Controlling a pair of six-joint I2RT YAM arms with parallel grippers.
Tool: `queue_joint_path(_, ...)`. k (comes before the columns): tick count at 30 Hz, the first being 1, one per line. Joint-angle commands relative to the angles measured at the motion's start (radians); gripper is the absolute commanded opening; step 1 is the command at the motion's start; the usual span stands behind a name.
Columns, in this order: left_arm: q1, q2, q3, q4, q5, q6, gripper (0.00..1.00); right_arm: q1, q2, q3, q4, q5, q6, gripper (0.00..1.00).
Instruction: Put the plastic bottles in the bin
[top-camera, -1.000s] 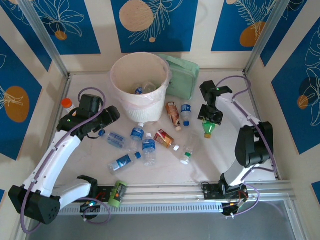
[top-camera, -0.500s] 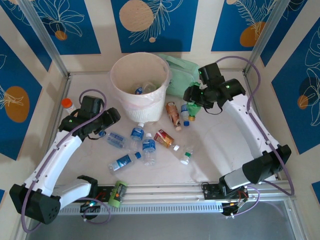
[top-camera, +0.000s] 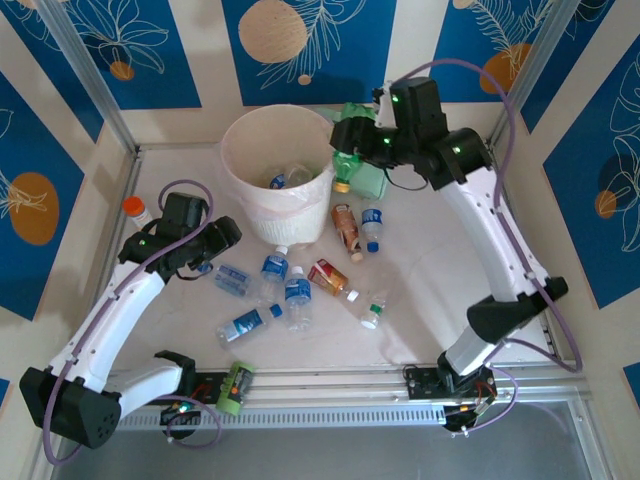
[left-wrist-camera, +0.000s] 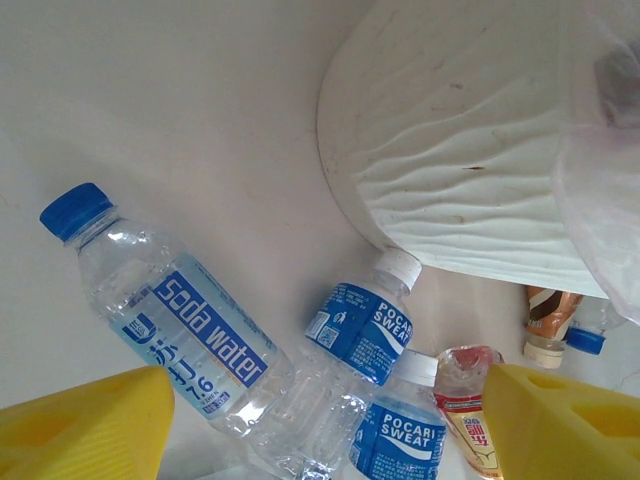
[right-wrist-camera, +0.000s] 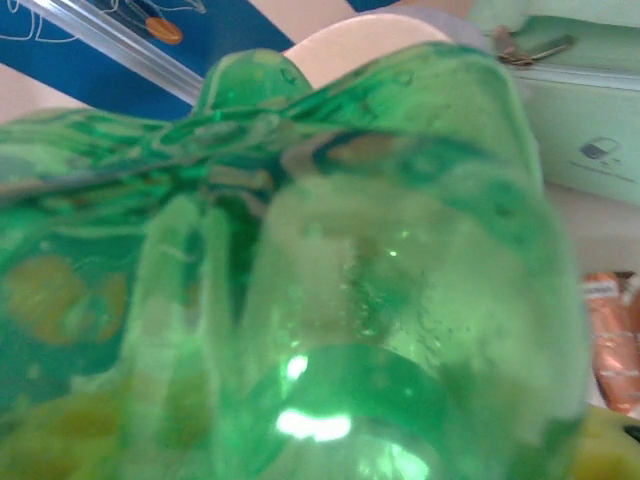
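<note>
While my right fingers (top-camera: 350, 150) clamp a green soda bottle (top-camera: 347, 168) beside the bin's (top-camera: 232, 140) three o'clock rim, my left fingers (top-camera: 212, 250) hang open over a soda water bottle (left-wrist-camera: 175, 335) at its seven o'clock.

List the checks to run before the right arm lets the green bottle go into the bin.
1. Grip: right pincer is shut on the green bottle, cap down: ok.
2. Bottle over the mouth of the bin: not ok. From above, it hangs just outside the right rim.
3. Bin upright, with room inside: ok.
4. Left pincer away from the bin mouth: ok. It is open, low over loose bottles on the table.
5. Clearance from the mint case beside the bin: cannot tell.
</note>
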Motion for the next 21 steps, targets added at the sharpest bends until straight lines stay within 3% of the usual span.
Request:
queue_joint_path(1, 0.013, -0.024, -0.020, -0.014, 0.003, -0.010, 0.80, 0.019, 0.096, 0.112, 0.003, -0.061, 0.009, 0.60)
queue_joint_path(10, 0.027, -0.073, -0.099, -0.066, -0.040, -0.043, 0.86, 0.036, 0.362, 0.421, -0.073, -0.127, 0.015, 0.61)
queue_joint_path(14, 0.061, -0.079, -0.168, -0.062, -0.027, -0.076, 0.90, 0.036, 0.413, 0.466, -0.085, -0.134, 0.024, 0.78)
queue_joint_path(21, 0.108, -0.053, -0.265, 0.015, 0.038, -0.132, 0.91, 0.035, 0.416, 0.465, -0.081, -0.136, 0.013, 0.85)
